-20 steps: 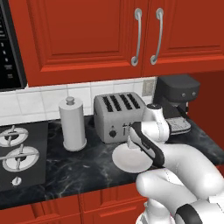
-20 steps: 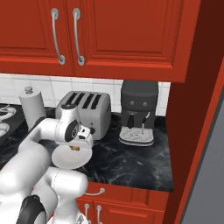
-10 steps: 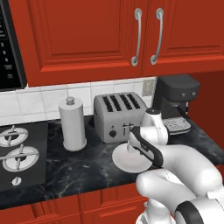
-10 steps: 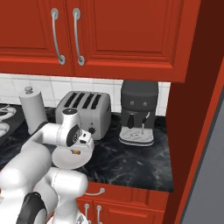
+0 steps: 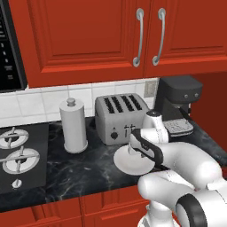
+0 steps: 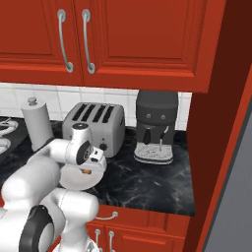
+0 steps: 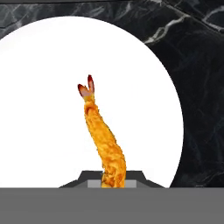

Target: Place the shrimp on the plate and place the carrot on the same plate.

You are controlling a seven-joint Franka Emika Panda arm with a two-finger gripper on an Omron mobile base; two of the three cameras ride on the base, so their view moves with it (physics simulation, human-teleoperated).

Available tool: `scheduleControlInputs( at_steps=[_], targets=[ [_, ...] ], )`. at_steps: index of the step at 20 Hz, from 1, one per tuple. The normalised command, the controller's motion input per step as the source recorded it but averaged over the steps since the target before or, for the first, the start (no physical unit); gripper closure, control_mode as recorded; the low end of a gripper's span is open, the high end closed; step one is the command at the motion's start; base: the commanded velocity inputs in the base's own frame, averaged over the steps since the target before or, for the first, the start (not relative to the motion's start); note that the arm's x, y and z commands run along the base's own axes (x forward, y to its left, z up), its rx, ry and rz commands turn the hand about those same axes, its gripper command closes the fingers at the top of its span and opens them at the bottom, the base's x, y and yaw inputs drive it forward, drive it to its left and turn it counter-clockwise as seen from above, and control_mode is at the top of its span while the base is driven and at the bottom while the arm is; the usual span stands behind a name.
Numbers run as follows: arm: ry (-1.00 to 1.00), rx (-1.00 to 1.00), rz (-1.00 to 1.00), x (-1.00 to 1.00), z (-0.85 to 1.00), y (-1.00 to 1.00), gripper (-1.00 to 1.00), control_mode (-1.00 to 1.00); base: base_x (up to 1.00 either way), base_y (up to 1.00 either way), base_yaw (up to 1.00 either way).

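Shrimp (image 7: 104,139) was pinched at its thick end by the closed end effector (image 7: 113,180), tail fins pointing away, hanging directly over the plate (image 7: 39,87). In the hand view the white disc sat behind nearly the whole shrimp, so it was over the plate, not the rim. Whether it already touched the plate surface could not be told.

Step in hand, as judged: release of shrimp onto plate. To do it well: lower until the shrimp was just above or resting on the plate, keep it near the middle so room stays for the carrot, open the jaws, then lift straight up so the fingers don't drag it off. Main risk: it rolls toward the edge nearest the dark desk (image 7: 197,109).

Right base view showed a bit of orange at the end effector (image 6: 87,171) above the plate (image 6: 74,181); left base view showed the plate (image 5: 126,162) in front of the toaster (image 5: 119,116), arm partly over it.

Counts: one shrimp, one plate, one toaster, one paper towel roll (image 5: 73,126), one coffee machine (image 6: 155,125), two upper cabinet handles (image 5: 148,37). Carrot: none spotted.
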Motion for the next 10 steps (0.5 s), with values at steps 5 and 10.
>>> scheduleControlInputs(
  at_steps=[5, 10],
  targets=[
    [0.0, 0.0, 0.0, 0.03, -0.28, 0.0, 1.0, -1.0, 0.0, 0.0, 0.0],
    [0.0, 0.0, 0.0, 0.04, -0.27, 0.0, 1.0, -1.0, 0.0, 0.0, 0.0]
  ],
)
